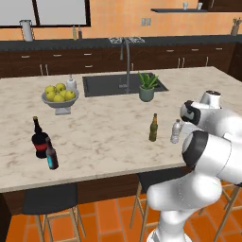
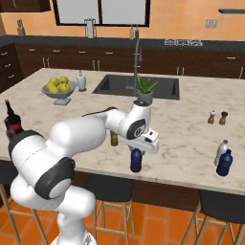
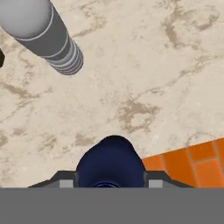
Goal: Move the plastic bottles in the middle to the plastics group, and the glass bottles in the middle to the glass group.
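One grip: end effector point(image 3: 109, 181) pinching blue bottle point(image 3: 111, 159) — beside worktop point(image 3: 131, 65) edge.
Risk: I fear round sides slip — bottle drops over that edge.

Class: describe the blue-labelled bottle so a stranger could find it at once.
On the marble island counter, look at the near left end, in front of the fruit bowl. Two dark bottles stand together; it is the smaller brown bottle with a blue label, not the taller black bottle labelled red.

The claw point(image 2: 136, 152) points down, fingers clamped on a blue bottle point(image 2: 136, 161).
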